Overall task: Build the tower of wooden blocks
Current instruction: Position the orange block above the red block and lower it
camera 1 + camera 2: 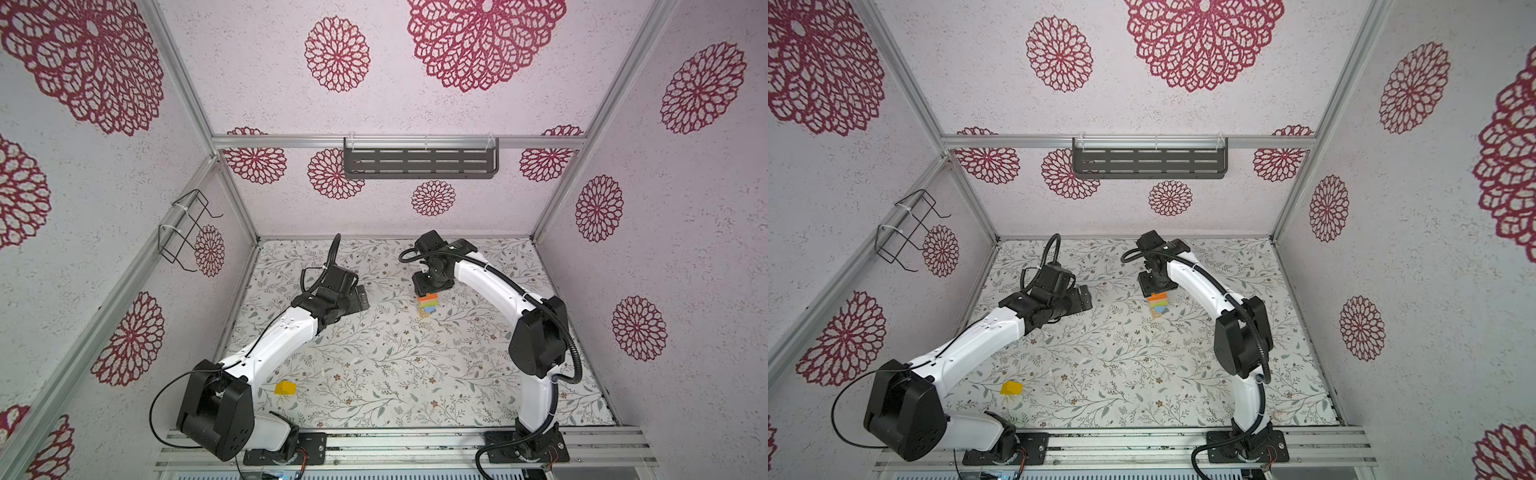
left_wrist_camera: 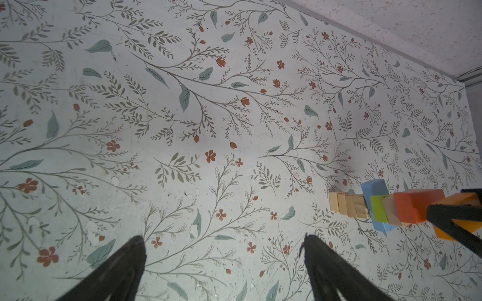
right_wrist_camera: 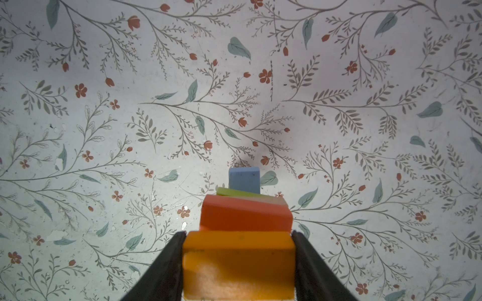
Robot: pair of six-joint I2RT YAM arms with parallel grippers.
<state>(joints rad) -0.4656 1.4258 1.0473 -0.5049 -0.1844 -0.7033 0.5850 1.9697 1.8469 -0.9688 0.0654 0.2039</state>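
The left wrist view most clearly shows the plain wooden cubes (image 2: 349, 207) at the base of the wood block tower (image 1: 427, 305). Only the top views show a lone yellow block (image 1: 1011, 388) near the front-left corner of the floral surface (image 1: 395, 374).

The tower stands toward the far edge, right of centre. Upward it goes blue block (image 3: 244, 179), green block (image 3: 234, 192), red-orange block (image 3: 245, 216), then orange block (image 3: 238, 260).

The right arm arches in from the front-right, and the right gripper (image 3: 238, 235) points down, clamped on the orange block. The left gripper (image 2: 223, 237) hangs spread wide and empty over bare surface left of the tower.
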